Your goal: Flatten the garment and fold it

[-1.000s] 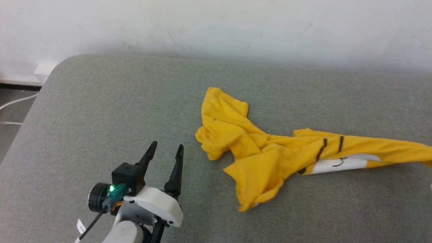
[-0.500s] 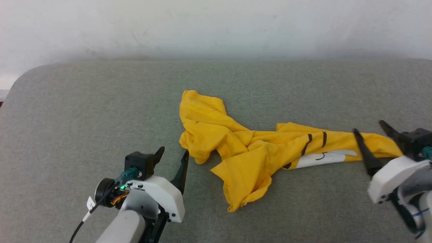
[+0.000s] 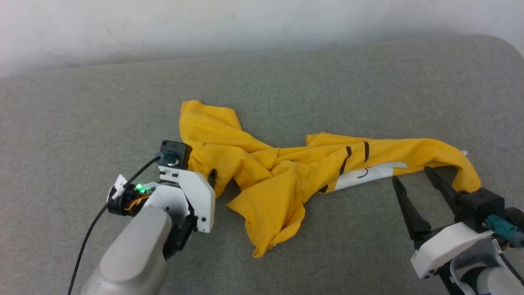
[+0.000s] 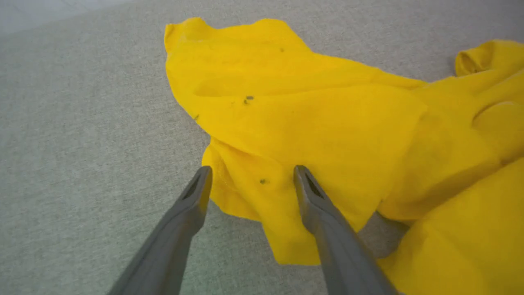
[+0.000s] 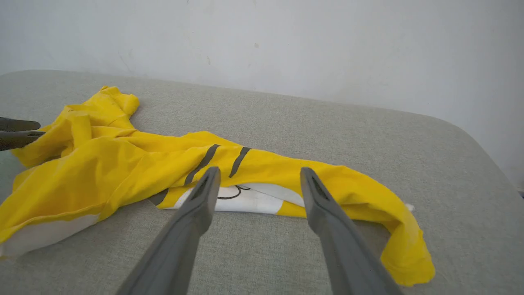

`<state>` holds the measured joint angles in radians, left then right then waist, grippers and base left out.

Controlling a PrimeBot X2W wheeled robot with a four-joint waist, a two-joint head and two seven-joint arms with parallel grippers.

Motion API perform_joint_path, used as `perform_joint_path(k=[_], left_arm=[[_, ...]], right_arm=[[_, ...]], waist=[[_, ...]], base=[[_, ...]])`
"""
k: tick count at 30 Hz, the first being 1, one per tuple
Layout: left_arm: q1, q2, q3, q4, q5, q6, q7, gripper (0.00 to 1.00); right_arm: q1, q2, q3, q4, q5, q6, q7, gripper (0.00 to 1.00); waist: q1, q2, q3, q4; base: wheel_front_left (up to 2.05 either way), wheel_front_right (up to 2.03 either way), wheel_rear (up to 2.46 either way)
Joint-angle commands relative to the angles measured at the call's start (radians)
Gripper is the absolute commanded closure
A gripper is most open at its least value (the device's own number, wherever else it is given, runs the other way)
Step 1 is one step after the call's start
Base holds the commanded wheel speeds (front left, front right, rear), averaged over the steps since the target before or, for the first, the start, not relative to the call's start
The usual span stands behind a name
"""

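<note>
Here the left tool [image 4: 251, 172] and right tool [image 3: 411, 174] gape empty by the crumpled garment [image 3: 278, 180].

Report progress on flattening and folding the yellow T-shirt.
Done: nothing visible; the bright yellow cotton T-shirt lies twisted and bunched on the grey padded surface. In hand: the left gripper, open, straddles a fold at the shirt's left edge; the right gripper, open, points at the striped right end, gripping nothing. Left: spreading it flat, then every fold.

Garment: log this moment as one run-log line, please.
garment crumpled, not flattened, on grey surface | left hand open at its edge | right hand open, empty
</note>
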<state>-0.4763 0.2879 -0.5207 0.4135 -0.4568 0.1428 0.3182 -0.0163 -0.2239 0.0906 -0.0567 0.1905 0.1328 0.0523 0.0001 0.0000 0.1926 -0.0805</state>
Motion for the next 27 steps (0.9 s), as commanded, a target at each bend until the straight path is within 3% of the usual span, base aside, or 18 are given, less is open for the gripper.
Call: perform_joint_path(k=[1,4,5,6,12,16,23,24,25,27], left_arm=[[-0.016,0.002,-0.009,0.019,0.01,-0.003,0.008,0.0],[-0.033,-0.007,-0.036,0.087,0.006,-0.038,0.036,0.0],[-0.038,-0.008,-0.04,0.102,0.004,-0.051,0.033,0.77],[-0.042,-0.01,-0.038,0.111,0.0,-0.058,0.018,1.0],[-0.031,0.0,0.048,0.089,-0.04,-0.039,-0.156,1.0],[0.021,0.037,0.131,0.018,-0.073,0.003,-0.257,1.0],[0.198,0.092,0.19,-0.114,-0.111,0.087,-0.236,1.0],[0.221,0.087,0.189,-0.131,-0.121,0.091,-0.228,0.96],[0.24,0.083,0.188,-0.145,-0.125,0.097,-0.227,0.0],[0.264,0.078,0.186,-0.169,-0.116,0.11,-0.25,0.0]], right_arm=[[0.007,0.008,0.0,-0.006,-0.006,-0.002,0.002,0.0],[0.008,0.015,0.01,-0.008,-0.014,-0.002,0.006,0.0],[0.007,0.017,0.014,-0.008,-0.015,-0.002,0.008,0.0],[0.007,0.018,0.017,-0.008,-0.016,-0.002,0.01,0.0],[0.018,0.006,0.042,-0.017,-0.012,-0.002,0.038,0.0],[0.031,-0.008,0.05,-0.029,-0.003,-0.002,0.064,0.0],[0.034,-0.032,0.103,-0.036,0.025,-0.002,0.106,0.0],[0.029,-0.04,0.119,-0.036,0.025,-0.002,0.11,0.0],[0.022,-0.048,0.138,-0.038,0.026,-0.002,0.114,0.0],[0.0,-0.063,0.188,-0.047,0.035,-0.002,0.123,0.0]], waist=[[-0.0001,0.0,0.029,-0.029],[-0.0001,0.0,0.042,-0.036],[-0.0001,0.0,0.044,-0.037],[-0.0001,0.0,0.045,-0.037],[-0.0001,0.0,0.021,0.001],[-0.0001,0.0,-0.008,0.051],[-0.0001,0.0,-0.036,0.136],[-0.0001,0.0,-0.036,0.147],[-0.0001,0.0,-0.037,0.157],[-0.0001,0.0,-0.039,0.174]], base=[[0.0,0.0,0.0],[0.0,0.0,0.0],[0.0,0.0,0.0],[0.0,0.0,0.0],[0.0,0.0,0.0],[0.0,0.0,0.0],[0.0,0.0,0.0],[0.0,0.0,0.0],[0.0,0.0,0.0],[0.0,0.0,0.0]])
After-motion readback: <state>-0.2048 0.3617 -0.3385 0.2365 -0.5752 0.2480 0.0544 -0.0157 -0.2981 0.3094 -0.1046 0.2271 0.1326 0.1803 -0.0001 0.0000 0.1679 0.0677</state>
